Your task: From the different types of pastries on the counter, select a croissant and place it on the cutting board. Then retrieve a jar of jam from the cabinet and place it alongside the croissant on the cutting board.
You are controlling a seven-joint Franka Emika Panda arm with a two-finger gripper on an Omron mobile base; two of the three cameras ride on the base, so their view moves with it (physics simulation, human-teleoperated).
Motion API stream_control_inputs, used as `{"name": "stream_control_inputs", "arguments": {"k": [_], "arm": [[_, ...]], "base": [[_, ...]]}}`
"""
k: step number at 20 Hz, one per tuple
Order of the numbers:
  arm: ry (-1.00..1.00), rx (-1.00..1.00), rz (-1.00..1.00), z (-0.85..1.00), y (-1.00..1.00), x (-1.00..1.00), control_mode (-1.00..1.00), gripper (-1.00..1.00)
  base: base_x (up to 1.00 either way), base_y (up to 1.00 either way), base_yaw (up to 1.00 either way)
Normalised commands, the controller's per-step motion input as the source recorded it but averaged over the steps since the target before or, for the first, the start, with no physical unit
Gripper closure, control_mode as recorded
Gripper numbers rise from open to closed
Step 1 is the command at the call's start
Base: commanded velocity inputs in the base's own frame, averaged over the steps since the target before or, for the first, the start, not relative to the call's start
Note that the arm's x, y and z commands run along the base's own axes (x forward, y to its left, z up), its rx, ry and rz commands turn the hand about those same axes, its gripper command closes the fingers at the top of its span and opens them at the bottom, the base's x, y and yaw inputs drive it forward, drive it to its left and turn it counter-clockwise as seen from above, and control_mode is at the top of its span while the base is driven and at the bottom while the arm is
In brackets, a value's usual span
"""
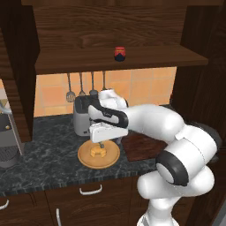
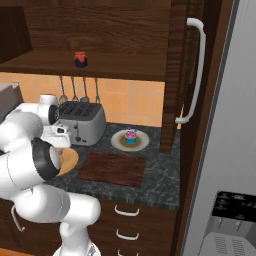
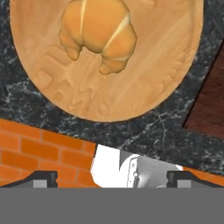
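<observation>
Left base view shows the dark speckled marble-like worktop (image 1: 48,152), the flat reddish-brown rectangular cutting board (image 1: 141,148) to the right, and left of it the round light-tan wooden plate (image 1: 84,158) carrying the small golden-brown crescent croissant (image 1: 98,152). Directly above hangs the two-finger gripper (image 1: 101,145), its fingers (image 3: 43,178) spread wide apart, empty. I judge the pastry light, soft and crushable; pinch gently across its plump middle.

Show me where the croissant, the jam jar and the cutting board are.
croissant (image 3: 97,30), hand view, middle of its golden body.
jam jar (image 1: 120,54), left base view, dark body under the red lid.
cutting board (image 2: 112,168), right base view, bare centre of the board.
</observation>
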Motion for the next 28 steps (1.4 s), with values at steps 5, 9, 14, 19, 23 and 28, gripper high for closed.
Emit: {"name": "stream_control_inputs", "arguments": {"k": [5, 9, 14, 19, 23, 28], "arm": [[0.02, 0.0, 0.18, -0.37, 0.0, 0.27, -1.0, -1.0], [0.01, 0.0, 0.15, -0.29, 0.0, 0.33, -1.0, -1.0], [0.01, 0.01, 0.11, -0.37, 0.08, 0.27, -1.0, -1.0], [0.04, 0.01, 0.07, -0.45, 0.28, 0.38, -1.0, -1.0], [0.03, 0.02, 0.04, -0.32, 0.25, 0.5, -1.0, -1.0], [0.03, 0.03, 0.03, -0.22, 0.11, 0.51, -1.0, -1.0]], "base": [[0.0, 0.0, 0.0], [0.0, 0.0, 0.0], [0.0, 0.0, 0.0], [0.0, 0.0, 0.0], [0.0, 0.0, 0.0], [0.0, 0.0, 0.0]]}}
